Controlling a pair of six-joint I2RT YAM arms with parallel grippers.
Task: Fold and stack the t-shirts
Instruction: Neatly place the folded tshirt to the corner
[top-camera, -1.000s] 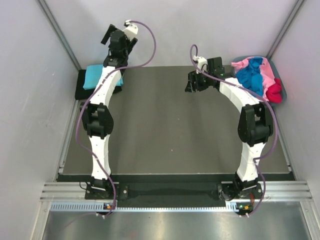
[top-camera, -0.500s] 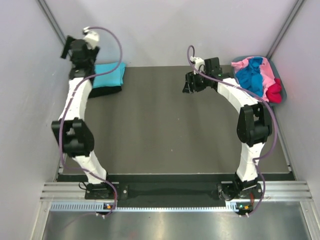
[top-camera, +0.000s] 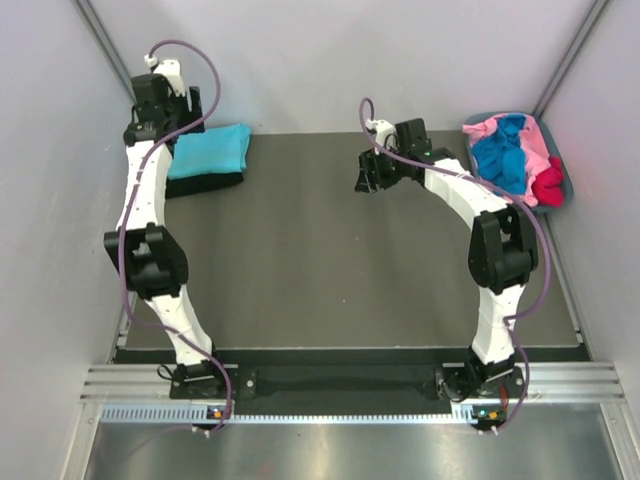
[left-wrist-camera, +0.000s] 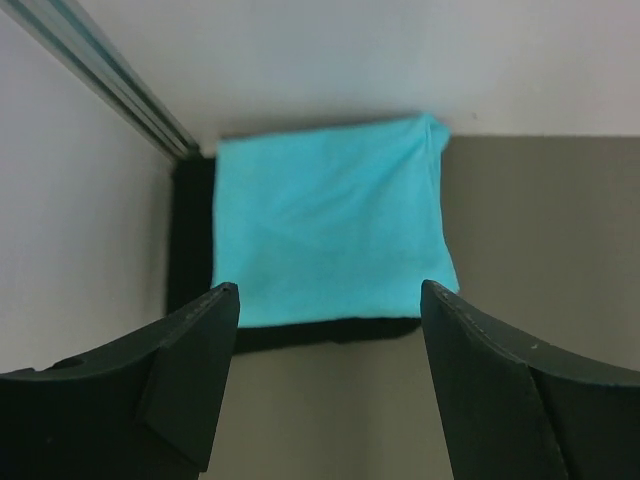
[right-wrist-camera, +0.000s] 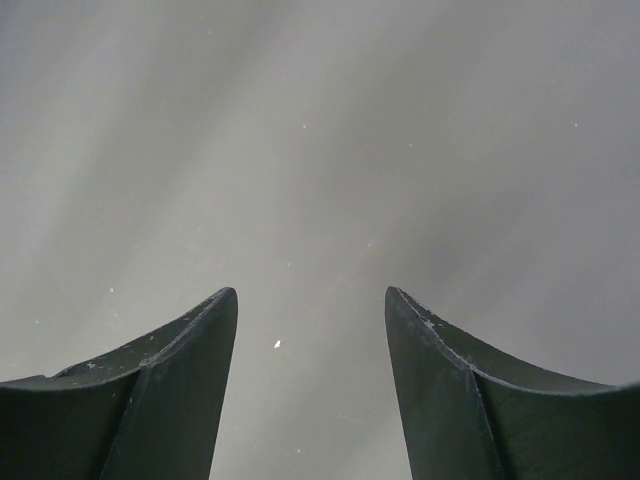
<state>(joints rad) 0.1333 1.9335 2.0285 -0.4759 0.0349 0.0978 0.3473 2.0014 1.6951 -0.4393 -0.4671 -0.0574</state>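
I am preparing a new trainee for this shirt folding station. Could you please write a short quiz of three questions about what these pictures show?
1. True or false: the turquoise t-shirt lies folded on top of the black t-shirt.
2. Choose one. What does the tub at the far right of the table hold?
A. a pink t-shirt, a royal blue t-shirt and a red t-shirt
B. only a green towel
C. nothing at all
3. Fill in the gap: the jaws of the left arm and of the right arm are both ____ and hold nothing.

Key: 1 true; 2 A; 3 open.
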